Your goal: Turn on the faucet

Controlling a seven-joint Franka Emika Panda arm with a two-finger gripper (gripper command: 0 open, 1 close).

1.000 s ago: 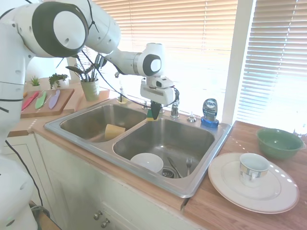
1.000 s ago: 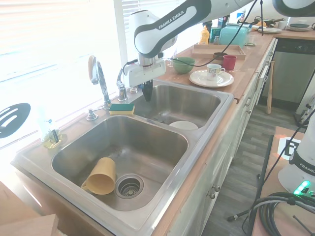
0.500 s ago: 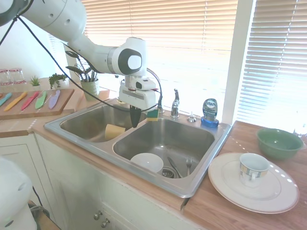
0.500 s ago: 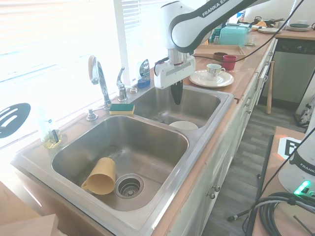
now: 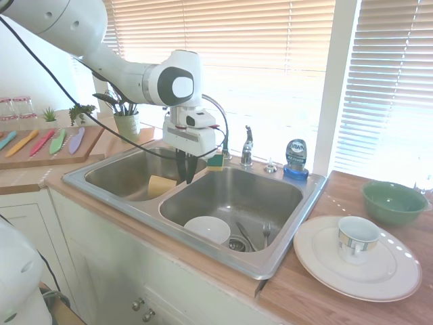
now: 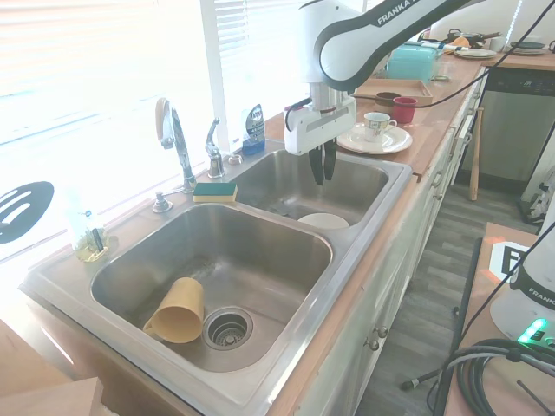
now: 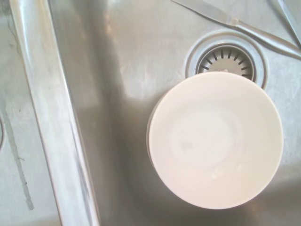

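Though ext. views differ, wrist: bowl [image 7: 216, 139], maybe knife [image 7: 235, 23].

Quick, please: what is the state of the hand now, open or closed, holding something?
Hand: open, holding nothing, hanging above the sink.

Below the black two-finger gripper [image 6: 323, 165] lay a plain white round bowl [image 7: 216, 140] in the grey steel sink [image 5: 284, 254]. Behind the gripper stood the shiny chrome gooseneck faucet [image 6: 173, 139], a yellow-and-green sponge [image 6: 214, 191] and a blue dish-soap bottle [image 5: 295, 159]. The neighbouring basin held a pale yellow plastic cup [image 6: 178, 309].
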